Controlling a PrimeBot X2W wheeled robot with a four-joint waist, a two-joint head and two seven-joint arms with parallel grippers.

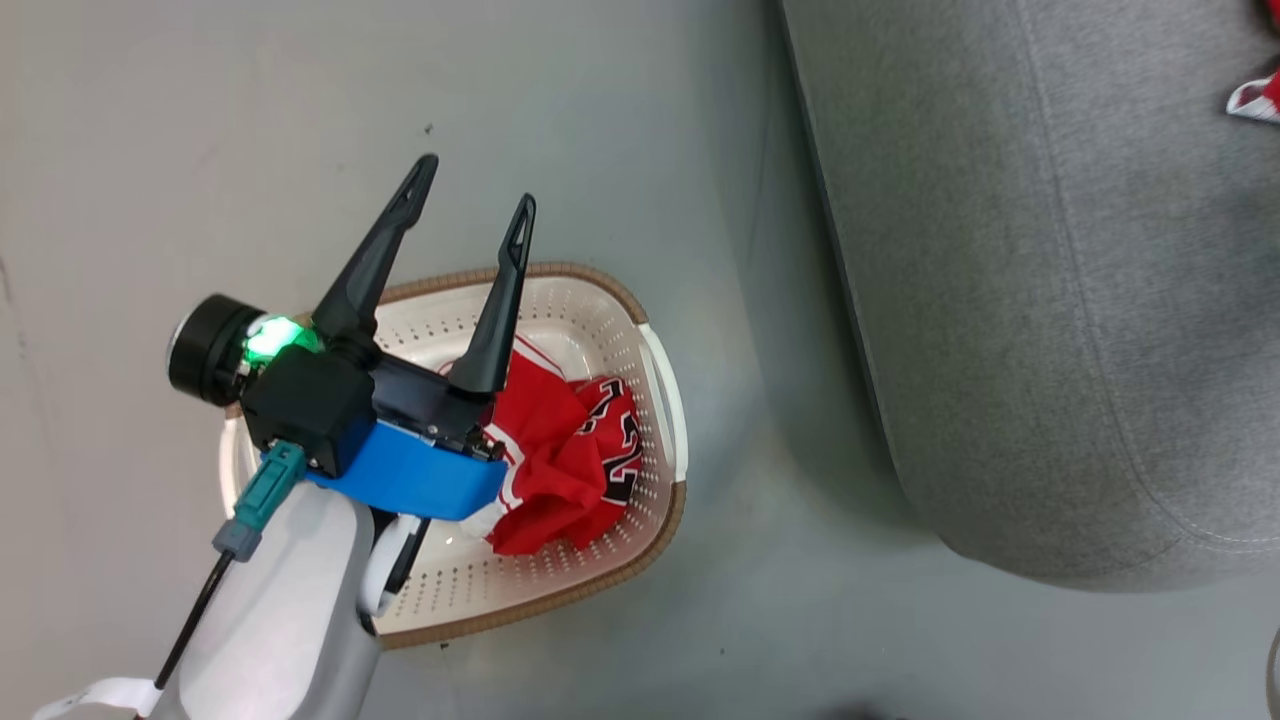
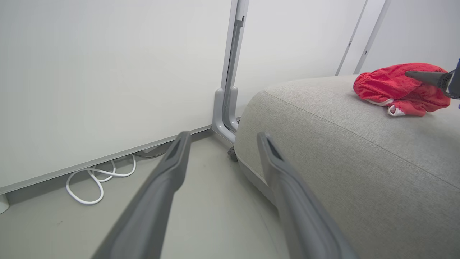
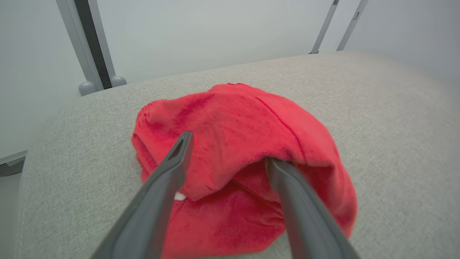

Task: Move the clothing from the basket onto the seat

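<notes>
Clothing (image 1: 560,450) lies in basket (image 1: 662,385); left gripper (image 1: 477,182) spread above it. Right gripper (image 3: 228,149), also spread, amid garment (image 3: 251,118) on seat (image 3: 377,108): withdraw straight, avoid snagging fabric.

The left gripper (image 1: 478,182) has 2 long dark fingers (image 1: 370,265), blue band (image 1: 420,478), green light (image 1: 272,338) and teal plug (image 1: 266,490).

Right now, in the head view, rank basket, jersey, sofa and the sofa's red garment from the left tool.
1. basket, under the left tool.
2. jersey, inside the basket.
3. sofa, at right.
4. red garment, far upper right.
</notes>
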